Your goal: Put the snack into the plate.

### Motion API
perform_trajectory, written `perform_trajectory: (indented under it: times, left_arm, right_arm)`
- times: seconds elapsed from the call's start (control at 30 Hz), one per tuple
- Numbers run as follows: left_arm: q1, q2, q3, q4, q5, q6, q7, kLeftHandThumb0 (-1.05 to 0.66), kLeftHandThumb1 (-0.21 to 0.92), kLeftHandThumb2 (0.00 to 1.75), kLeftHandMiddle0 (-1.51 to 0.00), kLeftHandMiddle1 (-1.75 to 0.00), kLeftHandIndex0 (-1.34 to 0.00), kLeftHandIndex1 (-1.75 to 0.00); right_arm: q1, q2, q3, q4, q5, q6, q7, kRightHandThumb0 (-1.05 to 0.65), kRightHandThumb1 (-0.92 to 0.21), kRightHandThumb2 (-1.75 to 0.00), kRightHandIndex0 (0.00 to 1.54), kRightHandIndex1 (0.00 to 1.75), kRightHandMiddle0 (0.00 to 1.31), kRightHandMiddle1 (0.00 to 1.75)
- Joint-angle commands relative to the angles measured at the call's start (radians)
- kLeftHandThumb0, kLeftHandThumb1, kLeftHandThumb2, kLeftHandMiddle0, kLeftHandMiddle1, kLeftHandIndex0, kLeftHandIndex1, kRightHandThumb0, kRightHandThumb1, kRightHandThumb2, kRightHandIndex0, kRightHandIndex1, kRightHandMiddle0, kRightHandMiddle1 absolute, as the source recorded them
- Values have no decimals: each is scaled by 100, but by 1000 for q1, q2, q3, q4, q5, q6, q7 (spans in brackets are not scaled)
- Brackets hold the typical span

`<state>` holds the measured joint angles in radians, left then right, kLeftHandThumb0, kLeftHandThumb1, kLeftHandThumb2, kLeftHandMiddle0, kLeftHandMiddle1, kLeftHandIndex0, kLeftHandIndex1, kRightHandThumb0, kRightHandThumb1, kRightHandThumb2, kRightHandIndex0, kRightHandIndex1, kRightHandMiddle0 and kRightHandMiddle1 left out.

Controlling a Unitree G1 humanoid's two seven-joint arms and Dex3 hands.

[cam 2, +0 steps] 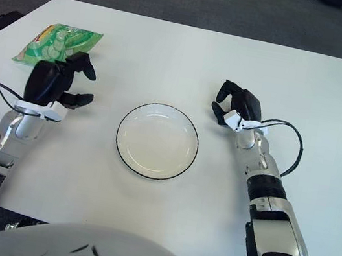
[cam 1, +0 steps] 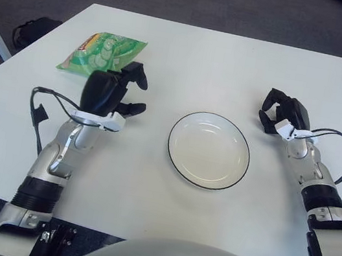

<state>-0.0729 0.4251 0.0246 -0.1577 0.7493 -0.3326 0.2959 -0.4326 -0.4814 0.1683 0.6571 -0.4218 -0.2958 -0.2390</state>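
The snack [cam 1: 101, 54] is a flat green bag with pale round pieces printed on it and a red and yellow patch at its far end. It lies on the white table [cam 1: 190, 52] near the far left corner, slanting toward the left edge, sealed and whole. The plate [cam 1: 208, 150] is round and white with a thin dark rim, empty, standing level around the middle of the table, nearer the front edge, well apart from the bag.
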Motion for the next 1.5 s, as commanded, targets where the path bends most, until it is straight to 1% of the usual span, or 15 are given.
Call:
perform_trajectory:
  times: [0.0, 0.37, 0.5, 0.53, 0.67, 0.7, 0.8, 0.83, 0.97, 1.03, 1.07, 1.1, 1.2, 1.3, 1.47]
  left_arm:
    - [1, 29, 30, -60, 36, 31, -11, -46, 38, 124, -124, -175, -56, -175]
    - [7, 52, 95, -166, 94, 89, -6, -44, 45, 115, -108, -175, -50, -175]
    - [-26, 72, 120, -137, 97, 112, -3, -42, 55, 102, -81, -175, -43, -175]
    - [-50, 83, 121, -107, 104, 116, 7, -41, 56, 100, -78, -175, -42, -175]
    - [-123, 126, 108, 12, 109, 104, 31, -39, 68, 81, -44, -175, -37, -170]
    - [-140, 141, 104, 47, 107, 96, 37, -44, 65, 82, -37, -171, -31, -166]
    - [-187, 196, 86, 151, 109, 72, 38, -59, 50, 93, -16, -151, -8, -145]
    - [-201, 217, 78, 171, 115, 71, 25, -60, 49, 94, -14, -148, -7, -143]
    - [-224, 265, 55, 193, 124, 77, -11, -69, 50, 86, -3, -126, -1, -104]
    - [-226, 289, 44, 174, 126, 87, -59, -71, 51, 84, -2, -121, -1, -96]
    - [-231, 329, 34, 155, 117, 97, -154, -74, 53, 80, -1, -100, 0, -83]
    - [-235, 358, 26, 141, 111, 106, -224, -80, 56, 74, -1, -64, 0, -63]
    - [-246, 420, 12, 128, 74, 113, -387, -90, 63, 61, 0, -21, 0, -28]
    - [-260, 446, 6, 130, 40, 112, -478, -96, 66, 54, 0, -7, 0, -9]
    - [-372, 491, -52, 265, 30, 46, -543, -100, 67, 45, 0, -1, 0, -1]
  right_arm:
    - [69, 11, 40, 77, -27, 27, 50, -53, -21, -144, 129, 175, 70, 175]
    - [58, 5, 48, 98, -34, 14, 31, -53, -22, -143, 129, 175, 70, 175]
    - [54, 6, 48, 107, -33, 11, 26, -53, -22, -143, 129, 175, 69, 175]
    - [52, 6, 49, 111, -35, 8, 22, -53, -22, -143, 129, 175, 69, 175]
    - [49, 5, 53, 125, -39, -2, 11, -53, -22, -143, 129, 175, 70, 175]
    - [48, 5, 54, 128, -40, -5, 9, -53, -22, -143, 129, 175, 70, 175]
    - [46, 5, 56, 137, -40, -12, 4, -53, -22, -143, 129, 175, 70, 175]
    - [46, 5, 57, 139, -40, -14, 3, -53, -22, -143, 129, 175, 70, 175]
    - [44, 4, 60, 144, -39, -18, -1, -53, -22, -143, 130, 175, 70, 175]
    - [43, 3, 62, 147, -39, -19, -2, -53, -22, -143, 130, 175, 70, 175]
    - [43, 3, 63, 149, -39, -19, -4, -53, -22, -143, 130, 175, 69, 175]
    - [42, 3, 63, 150, -38, -20, -5, -53, -22, -143, 130, 175, 70, 175]
    - [43, 2, 64, 153, -37, -26, -6, -53, -22, -143, 130, 175, 70, 175]
    - [42, 1, 65, 155, -35, -31, -6, -53, -22, -143, 130, 175, 70, 175]
    - [44, -2, 68, 155, -43, -33, -17, -53, -22, -143, 130, 175, 69, 175]
